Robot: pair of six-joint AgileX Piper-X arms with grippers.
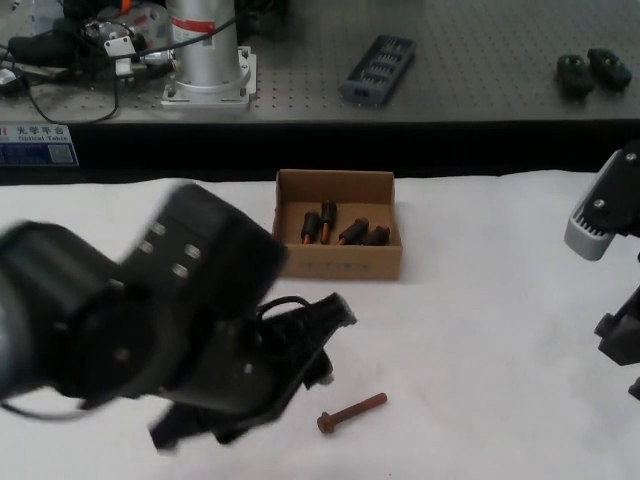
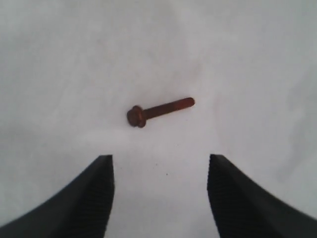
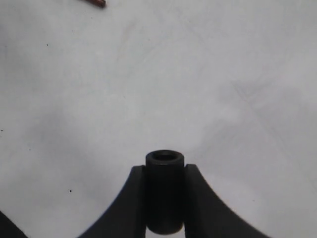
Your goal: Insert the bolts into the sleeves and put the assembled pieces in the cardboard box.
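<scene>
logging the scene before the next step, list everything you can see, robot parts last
bolt: one, reddish brown, lying loose on the cloth ahead of the left tool
sleeve: one, black, upright between the right tool's fingers
assembled pieces: about four, black and orange, inside the box
cardboard box: one, brown, on the cloth beyond the bolt
white cloth: one, covering the bench
rack: one, grey, on the far table
round parts: two, black, far table
metal column: one, silver, far table
left tool: black, open, over the bolt
right tool: black, shut on the sleeve
</scene>
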